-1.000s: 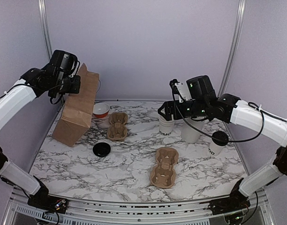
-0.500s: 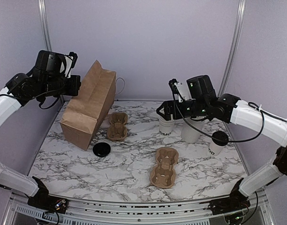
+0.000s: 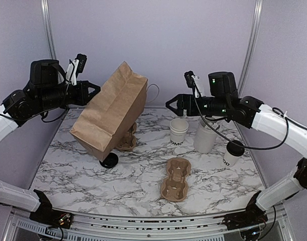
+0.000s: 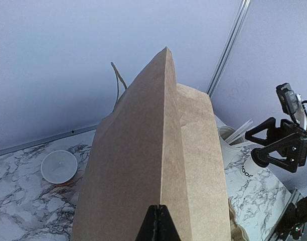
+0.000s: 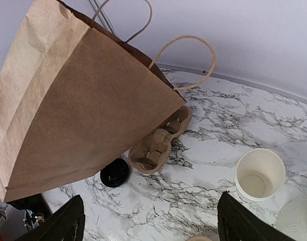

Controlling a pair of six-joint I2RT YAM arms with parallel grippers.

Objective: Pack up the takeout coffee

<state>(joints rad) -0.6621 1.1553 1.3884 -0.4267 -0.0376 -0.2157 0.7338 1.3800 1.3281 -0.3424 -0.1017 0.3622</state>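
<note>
While clamping the bag (image 3: 112, 113) aloft in the left hand (image 4: 158, 221), aiming to stand it mouth-up clear of the lid (image 3: 109, 160); hovering the wide-open right hand (image 3: 174, 104) above the cup (image 3: 179, 131) by the rear edge of the tabletop (image 3: 143, 198).

Round black plastic lid (image 3: 111, 162): 9 o'clock on the marble-patterned table (image 3: 143, 175), top view; far edge tucked under the low corner of the tilted brown paper bag (image 3: 111, 117).
Moulded brown cardboard cup carrier (image 3: 129, 142): 10 o'clock; mostly behind the bag, one end out.
White round bowl with red side (image 4: 58, 166): bag blocks it from above; contents unclear.
Small white paper cup (image 3: 178, 131): black lettering curls round the side, only partly legible.
Tall plain white tub (image 5: 299, 217): clipped at 5 o'clock corner, right wrist view.
Left gripper (image 4: 158, 222): only pinched tips at 6 o'clock of own view.
</note>
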